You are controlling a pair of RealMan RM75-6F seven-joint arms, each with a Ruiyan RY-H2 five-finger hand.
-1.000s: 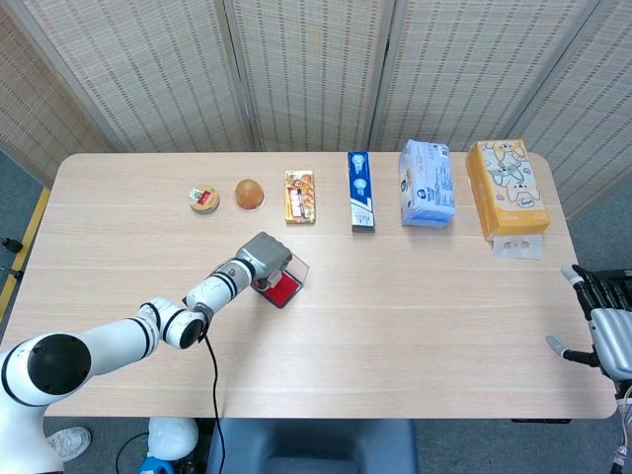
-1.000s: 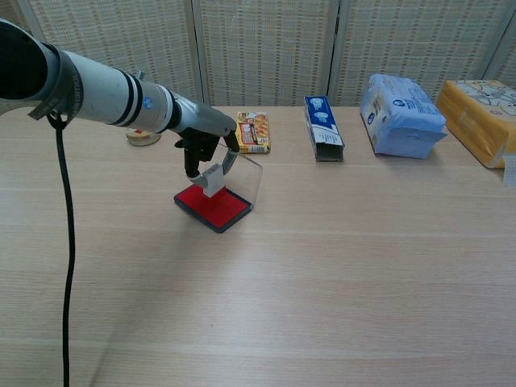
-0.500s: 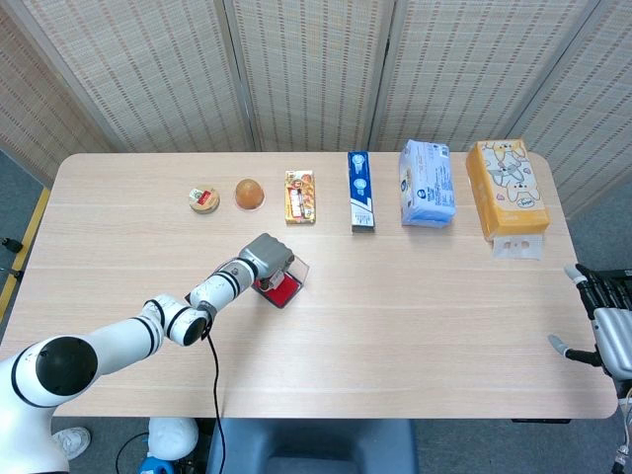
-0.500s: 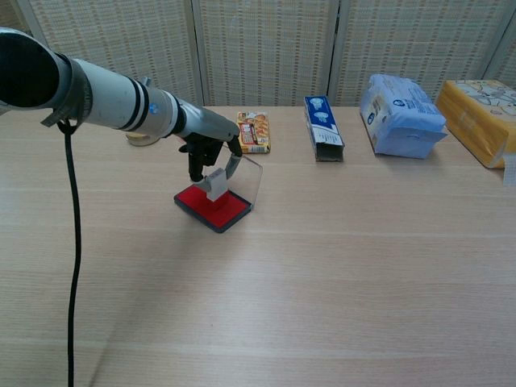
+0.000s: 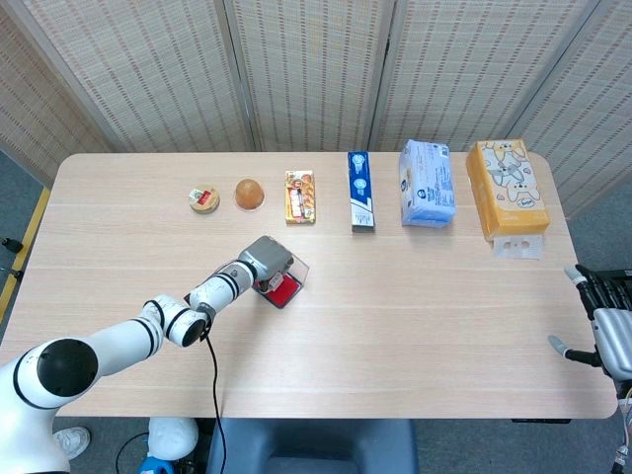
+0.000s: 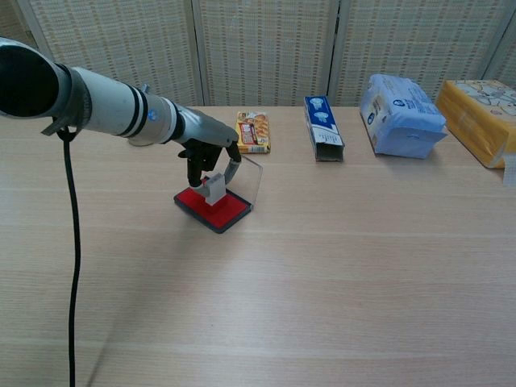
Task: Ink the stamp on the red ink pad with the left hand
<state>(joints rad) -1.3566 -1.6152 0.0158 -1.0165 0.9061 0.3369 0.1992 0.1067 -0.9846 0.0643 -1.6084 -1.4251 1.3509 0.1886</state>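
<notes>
Woven screens back a pale wooden table (image 6: pixel 339 266) where the left hand (image 6: pixel 208 156), pinching the stamp (image 6: pixel 215 189), has lowered it over the past second onto the red ink pad (image 6: pixel 214 210), so inking appears underway. Upright clear lid (image 6: pixel 250 179) stands just behind; snack box (image 6: pixel 252 131) lies beyond, and the right hand (image 5: pixel 604 326) idles empty, fingers apart, off the table edge.

We see the ink pad's upright clear lid (image 6: pixel 251 181) blocking its far right side; snack box (image 6: pixel 252 132) stands just behind. Bare table (image 6: pixel 322 282) in front gives free passage.
</notes>
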